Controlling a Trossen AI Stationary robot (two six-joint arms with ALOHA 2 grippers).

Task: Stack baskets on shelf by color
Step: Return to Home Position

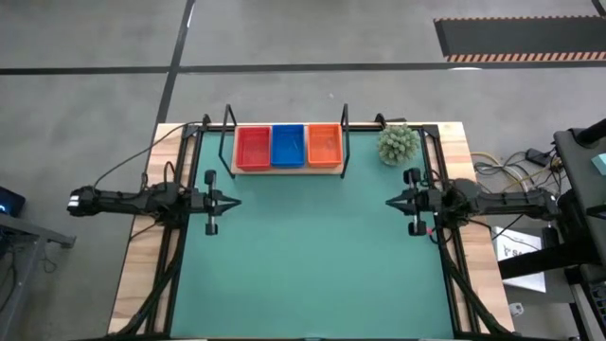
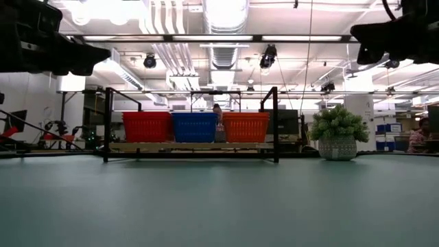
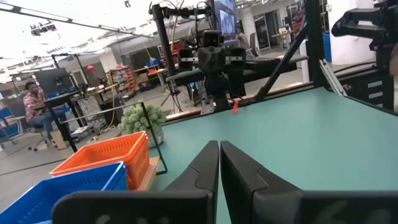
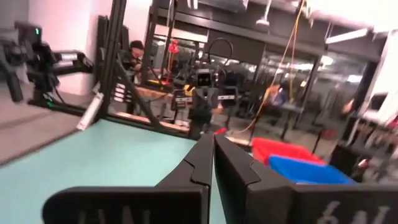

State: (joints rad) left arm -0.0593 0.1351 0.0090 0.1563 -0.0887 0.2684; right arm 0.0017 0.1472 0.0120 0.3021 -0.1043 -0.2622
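Observation:
A red basket stack [image 1: 252, 147], a blue one [image 1: 288, 145] and an orange one [image 1: 324, 144] stand side by side on the light-wood shelf [image 1: 284, 169] at the table's far side; they also show in the low view as red [image 2: 146, 126], blue [image 2: 194, 126] and orange [image 2: 245, 126]. My left gripper [image 1: 237, 201] is shut and empty at the table's left edge, pointing right. My right gripper [image 1: 390, 200] is shut and empty at the right edge, pointing left. Both hang above the green top.
A small potted plant [image 1: 398, 144] stands right of the shelf at the far right. The shelf's black upright frames [image 1: 344, 140] rise at both ends. The green table top [image 1: 312, 256] lies between the arms. People sit in the room beyond [image 3: 34, 102].

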